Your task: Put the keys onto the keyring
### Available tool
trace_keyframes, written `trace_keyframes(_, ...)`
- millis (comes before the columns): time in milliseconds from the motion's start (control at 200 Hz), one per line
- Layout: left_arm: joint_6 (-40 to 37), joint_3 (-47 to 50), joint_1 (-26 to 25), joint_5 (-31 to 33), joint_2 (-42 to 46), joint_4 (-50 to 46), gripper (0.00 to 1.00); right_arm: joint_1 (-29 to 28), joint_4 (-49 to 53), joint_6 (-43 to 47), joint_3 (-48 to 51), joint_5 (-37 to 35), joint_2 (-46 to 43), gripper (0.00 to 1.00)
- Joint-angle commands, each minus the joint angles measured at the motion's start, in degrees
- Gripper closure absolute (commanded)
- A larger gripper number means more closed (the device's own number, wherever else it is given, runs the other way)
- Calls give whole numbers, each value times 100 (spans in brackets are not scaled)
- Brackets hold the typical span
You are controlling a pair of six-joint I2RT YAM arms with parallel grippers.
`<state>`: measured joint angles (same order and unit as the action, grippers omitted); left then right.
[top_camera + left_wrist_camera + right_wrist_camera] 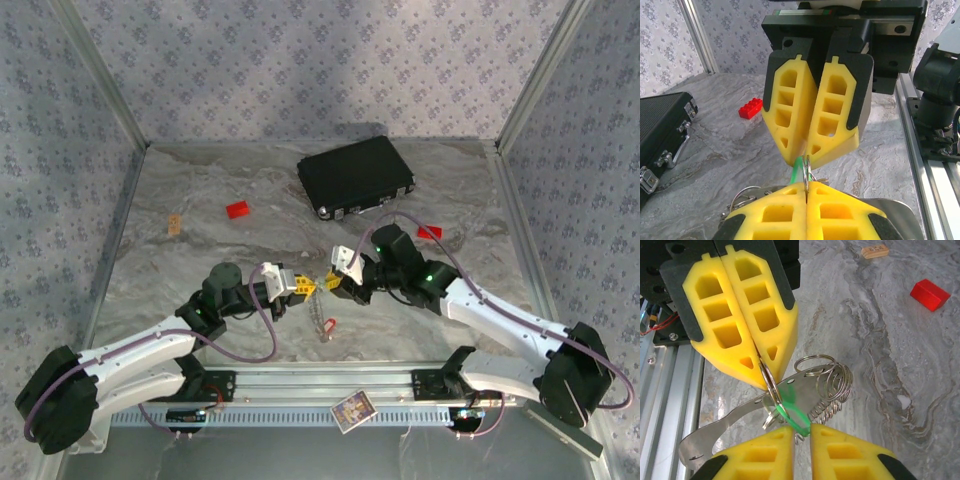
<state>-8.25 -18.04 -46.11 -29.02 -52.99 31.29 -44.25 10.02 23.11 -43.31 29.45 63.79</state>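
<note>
My left gripper (pixel 305 286) (pixel 806 189) is shut on the keyring (pixel 807 171) (pixel 769 382), a thin steel split ring standing on edge between its yellow fingers (pixel 727 335). Tip to tip with it, my right gripper (pixel 331 284) (pixel 802 430) is closing on the bright green key (pixel 796 419) (pixel 797 171), whose tag slants up against the ring. The right gripper's fingers (pixel 790 115) fill the upper left wrist view. A red key (pixel 328 327) hangs from the keyring just below both grippers.
A flat steel plate (pixel 740 415) carrying several spare rings (pixel 832 382) hangs under the keyring. A black case (pixel 355 175) sits at the back. Red blocks (pixel 238 209) (pixel 430 232) and a small wooden piece (pixel 175 224) lie around. A card (pixel 352 409) rests on the front rail.
</note>
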Motion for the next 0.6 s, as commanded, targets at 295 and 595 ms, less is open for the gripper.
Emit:
trace_keyframes(295, -149, -129, 14, -190, 51, 446, 100, -94, 223, -5, -275, 259, 234, 94)
trace_keyframes(595, -203, -147, 16, -217, 82, 331, 100, -65, 352, 88, -222, 37, -66, 71)
